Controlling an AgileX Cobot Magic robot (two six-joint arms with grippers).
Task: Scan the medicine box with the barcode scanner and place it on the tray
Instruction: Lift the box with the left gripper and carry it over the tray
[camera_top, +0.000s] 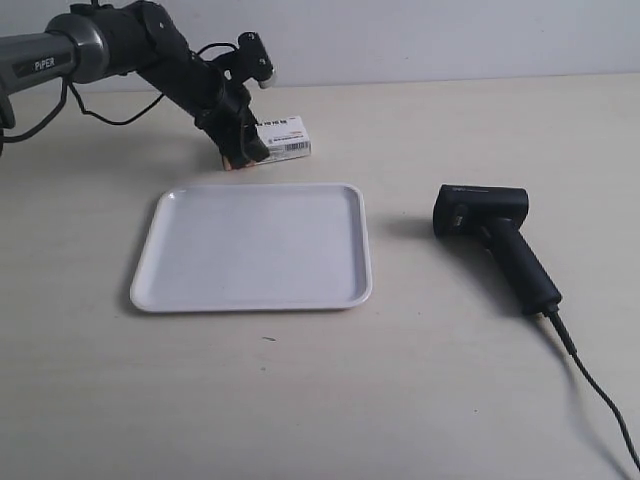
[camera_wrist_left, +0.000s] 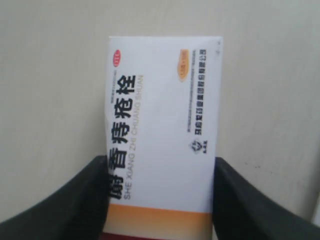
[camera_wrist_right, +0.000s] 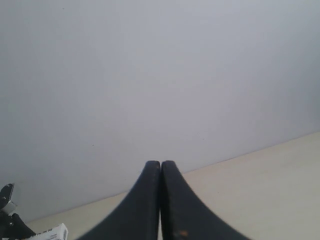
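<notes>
The medicine box (camera_top: 285, 137) lies at the far side of the table, behind the white tray (camera_top: 200, 285). The arm at the exterior view's left reaches down to its red and tan end. In the left wrist view my left gripper (camera_wrist_left: 160, 162) is shut on the medicine box (camera_wrist_left: 165, 110), with a black finger pressed against each long side. Right of the tray, the black barcode scanner (camera_top: 495, 240) lies on the table by itself. My right gripper (camera_wrist_right: 160, 164) is shut on nothing and faces the wall. It stays out of the exterior view.
The scanner's cable (camera_top: 600, 400) trails to the table's near right corner. A pale wall stands behind the table. The right wrist view catches a corner of the medicine box (camera_wrist_right: 50, 234) far off.
</notes>
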